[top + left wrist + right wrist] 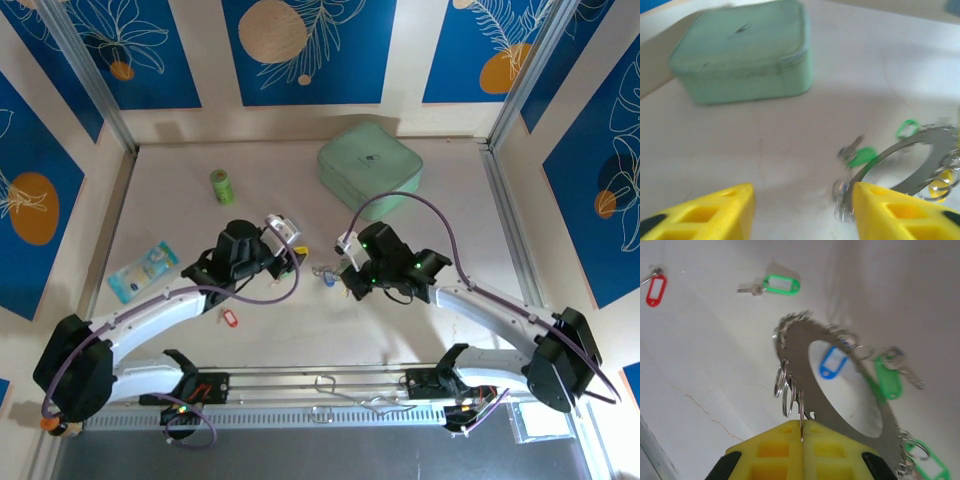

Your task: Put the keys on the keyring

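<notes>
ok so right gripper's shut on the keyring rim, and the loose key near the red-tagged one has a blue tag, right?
Wrong colour. The right gripper is shut on the keyring rim, but the loose key near the red-tagged one has a green tag; right wrist view shows it.

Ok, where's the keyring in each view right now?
Top external: keyring small, centre, between the two wrists.
Left wrist: lower right, beside one of the left fingers.
Right wrist: centre, edge pinched in the right fingers.
Shared landmark: green case, upper centre in top external, upper left in left wrist.
</notes>
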You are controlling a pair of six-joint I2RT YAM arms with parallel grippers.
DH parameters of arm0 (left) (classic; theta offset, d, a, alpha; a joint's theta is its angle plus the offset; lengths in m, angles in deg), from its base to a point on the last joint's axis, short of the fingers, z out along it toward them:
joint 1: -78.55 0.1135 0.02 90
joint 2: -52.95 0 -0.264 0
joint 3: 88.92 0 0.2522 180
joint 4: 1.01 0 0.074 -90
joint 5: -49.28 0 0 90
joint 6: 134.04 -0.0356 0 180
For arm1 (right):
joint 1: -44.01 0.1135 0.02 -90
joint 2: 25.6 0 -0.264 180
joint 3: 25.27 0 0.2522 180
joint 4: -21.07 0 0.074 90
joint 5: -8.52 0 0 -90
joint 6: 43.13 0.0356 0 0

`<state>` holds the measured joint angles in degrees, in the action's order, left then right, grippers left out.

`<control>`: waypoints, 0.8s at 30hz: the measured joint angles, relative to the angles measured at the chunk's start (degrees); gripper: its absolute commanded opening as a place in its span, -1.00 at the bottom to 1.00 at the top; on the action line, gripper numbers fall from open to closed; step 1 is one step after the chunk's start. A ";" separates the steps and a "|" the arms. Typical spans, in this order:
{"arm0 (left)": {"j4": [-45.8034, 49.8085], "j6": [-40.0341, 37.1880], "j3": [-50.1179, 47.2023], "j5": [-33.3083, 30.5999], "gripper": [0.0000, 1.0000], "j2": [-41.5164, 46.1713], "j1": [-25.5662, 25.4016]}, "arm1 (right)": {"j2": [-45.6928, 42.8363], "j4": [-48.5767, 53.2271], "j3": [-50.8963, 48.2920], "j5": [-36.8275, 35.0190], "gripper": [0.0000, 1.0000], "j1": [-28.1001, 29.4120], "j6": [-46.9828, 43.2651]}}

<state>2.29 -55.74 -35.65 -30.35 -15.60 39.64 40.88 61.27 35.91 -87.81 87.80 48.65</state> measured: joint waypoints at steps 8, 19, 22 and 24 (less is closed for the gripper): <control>-0.59 -12.22 3.54 20.35 -0.57 -6.54 -0.02 | -2.32 -1.75 -0.96 5.53 -1.00 -2.16 -10.88; 0.83 -18.49 3.58 35.60 -0.54 -11.82 -0.22 | -0.04 4.35 1.84 9.73 -1.00 -2.25 -15.93; 0.87 -18.45 3.58 37.20 -0.50 -13.07 -0.55 | 1.68 7.21 4.28 10.05 -1.00 -2.23 -16.35; 0.35 -18.29 3.52 37.77 -0.47 -13.73 -0.83 | 2.54 9.31 5.95 10.23 -1.00 -2.14 -16.63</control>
<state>2.64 -74.04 -32.13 7.42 -29.33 38.81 43.41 70.58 41.85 -77.58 85.66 32.02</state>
